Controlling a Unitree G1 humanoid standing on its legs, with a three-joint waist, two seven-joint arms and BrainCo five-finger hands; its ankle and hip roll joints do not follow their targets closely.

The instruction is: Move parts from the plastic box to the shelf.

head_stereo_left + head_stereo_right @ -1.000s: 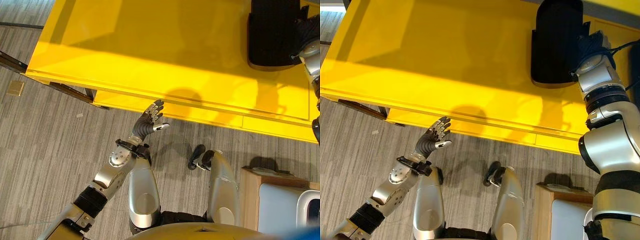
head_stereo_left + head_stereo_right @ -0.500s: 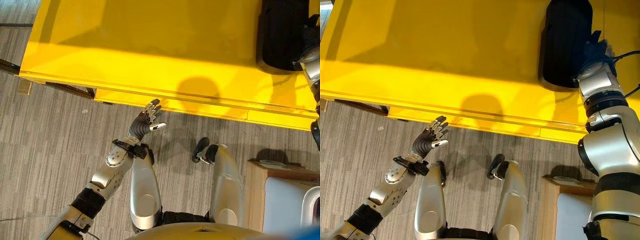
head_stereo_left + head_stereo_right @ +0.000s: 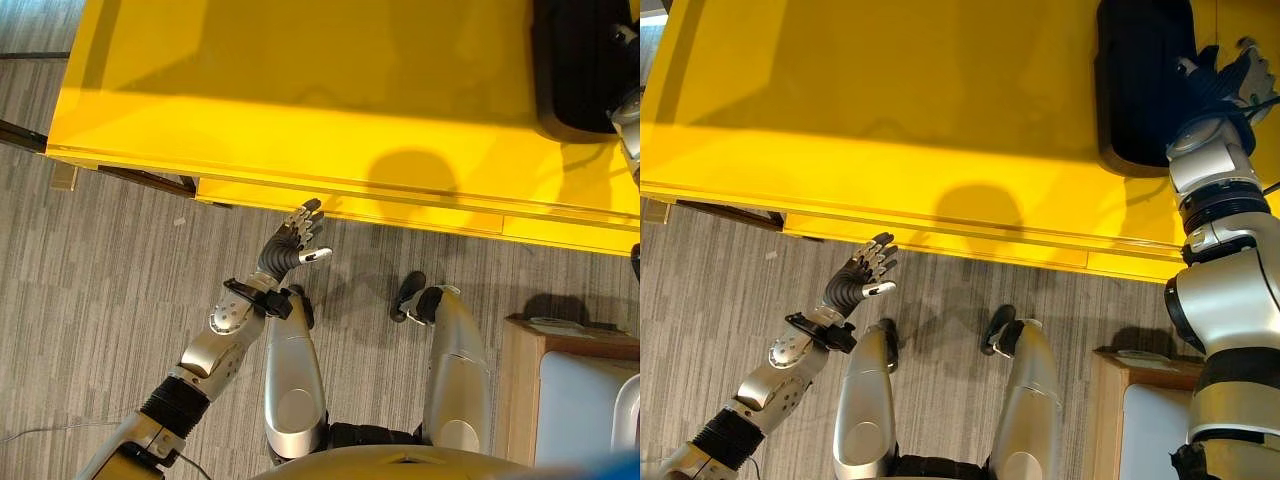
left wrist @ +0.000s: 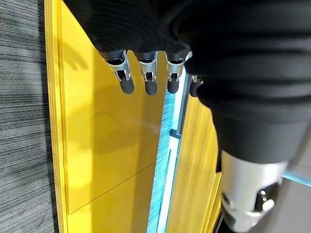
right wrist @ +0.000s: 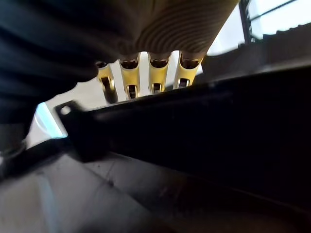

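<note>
— Left hand [image 3: 291, 247]?
— Raised over the grey floor [image 3: 90, 260], fingers [image 4: 147, 80] straight and spread, nothing in them. Fingertips sit just short of the yellow shelf [image 3: 300, 90] front edge, not touching it as far as I can see.

— Right hand [image 3: 1218, 82]?
— Up on the shelf surface, right against the side of the black box [image 3: 1140, 80]. From the head views the fingers look extended past the box's edge; in its own wrist view fingers [image 5: 155, 73] run straight in a row above the dark rim. Holding nothing I can make out.

— Parts?
— Can't tell. Box interior is dark, nothing readable beyond the fingertips.

— Anything else?
— Wooden cabinet [image 3: 520, 380] with a pale bin [image 3: 585, 410] on the floor, well behind the right hand's fingers.
</note>
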